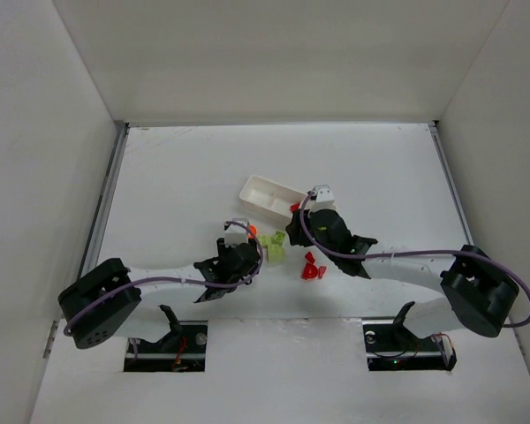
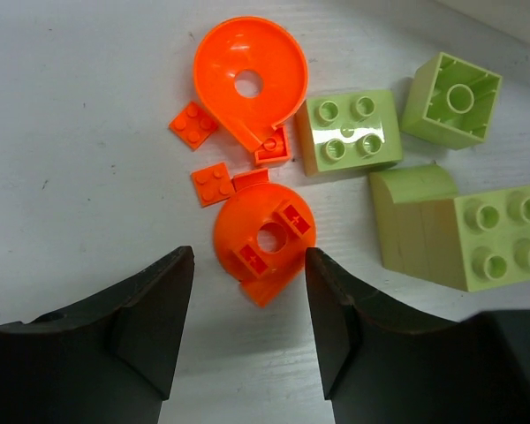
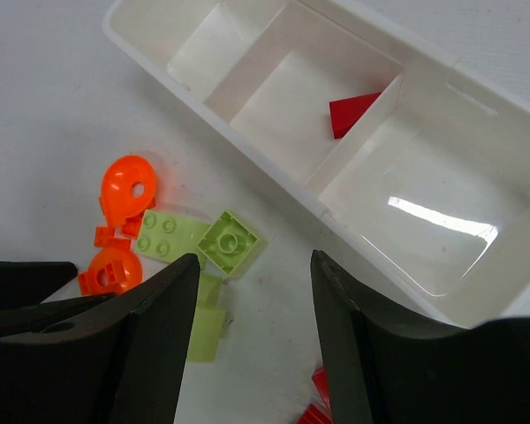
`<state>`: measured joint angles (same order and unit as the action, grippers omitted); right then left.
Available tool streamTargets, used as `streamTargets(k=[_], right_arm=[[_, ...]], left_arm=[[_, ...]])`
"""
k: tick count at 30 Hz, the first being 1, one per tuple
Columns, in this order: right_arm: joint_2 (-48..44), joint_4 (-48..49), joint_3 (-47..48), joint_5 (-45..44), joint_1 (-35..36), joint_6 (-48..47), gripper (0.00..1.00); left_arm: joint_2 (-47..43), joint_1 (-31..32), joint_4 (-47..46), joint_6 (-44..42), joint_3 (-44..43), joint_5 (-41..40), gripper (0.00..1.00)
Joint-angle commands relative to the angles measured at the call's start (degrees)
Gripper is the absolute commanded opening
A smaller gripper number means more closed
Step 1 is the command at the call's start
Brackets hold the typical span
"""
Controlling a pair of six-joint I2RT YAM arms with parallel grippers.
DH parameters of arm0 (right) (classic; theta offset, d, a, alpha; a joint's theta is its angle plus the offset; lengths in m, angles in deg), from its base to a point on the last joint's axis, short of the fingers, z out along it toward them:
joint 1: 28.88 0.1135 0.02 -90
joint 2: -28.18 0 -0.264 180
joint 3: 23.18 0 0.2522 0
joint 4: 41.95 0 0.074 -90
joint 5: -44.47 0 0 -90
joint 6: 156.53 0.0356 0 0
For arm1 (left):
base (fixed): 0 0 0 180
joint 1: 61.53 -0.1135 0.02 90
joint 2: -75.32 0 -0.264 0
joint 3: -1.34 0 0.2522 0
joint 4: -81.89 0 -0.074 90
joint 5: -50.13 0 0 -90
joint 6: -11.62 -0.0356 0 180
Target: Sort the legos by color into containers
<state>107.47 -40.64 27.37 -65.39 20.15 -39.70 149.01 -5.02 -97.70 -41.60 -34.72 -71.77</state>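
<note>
Legos (image 1: 272, 246) lie scattered loose on the table (image 1: 177, 177), in the gap between the two arms, on the near side of the tray.

Nearest the bases: a couple of red legos (image 1: 313, 268), right of the cluster. They show only at the bottom edge of the right wrist view, so they sit on the near side of the right gripper (image 3: 252, 309), not ahead of it.

Next out: left gripper (image 2: 247, 305), jaws spread wide, nothing held.
- Dead ahead of it, just beyond the fingertips and centred on the gap, lies the lower orange rounded piece (image 2: 265, 237).
- Teardrop shape. Its long axis runs near-to-far along the line of approach, tab end toward the gripper, so the fingers would close across the narrow width.
- Left arm is plainly the nearer one to it. Judgement: a short push forward and down puts the piece between the pads.
- Crowding: two small orange plates (image 2: 212, 183) touching or just beside its far-left edge. The second orange rounded piece (image 2: 247, 79) lies beyond those.
- On its right, yellow-green blocks (image 2: 464, 230), close to the right finger's path.

Farther: tray (image 3: 397, 230), lying slantwise. One red piece (image 3: 352, 113) sits in the middle compartment; nothing visible in the other two. The right gripper hovers by the tray's near wall, fingers apart, empty.
</note>
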Motion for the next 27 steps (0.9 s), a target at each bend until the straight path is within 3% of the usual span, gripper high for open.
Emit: streamTargets(k=[1, 15, 21, 27], right_arm=[[-1.3, 3.9, -0.1, 0.4, -0.1, 1.0, 0.60], [-1.2, 4.0, 0.0, 0.7, -0.1, 1.3, 0.61], [-1.9, 3.7, -0.3, 0.6, -0.1, 1.3, 0.61], [-2.6, 3.7, -0.9, 0.6, -0.7, 1.3, 0.61]], left_arm=[[0.7, -0.1, -3.0, 0.5, -1.4, -0.4, 0.51], [6.6, -2.5, -6.7, -2.6, -2.6, -0.3, 0.51], [7.3, -1.6, -6.3, -2.8, -3.1, -0.6, 0.27], [1.3, -0.9, -2.4, -1.4, -1.4, -1.5, 0.20]])
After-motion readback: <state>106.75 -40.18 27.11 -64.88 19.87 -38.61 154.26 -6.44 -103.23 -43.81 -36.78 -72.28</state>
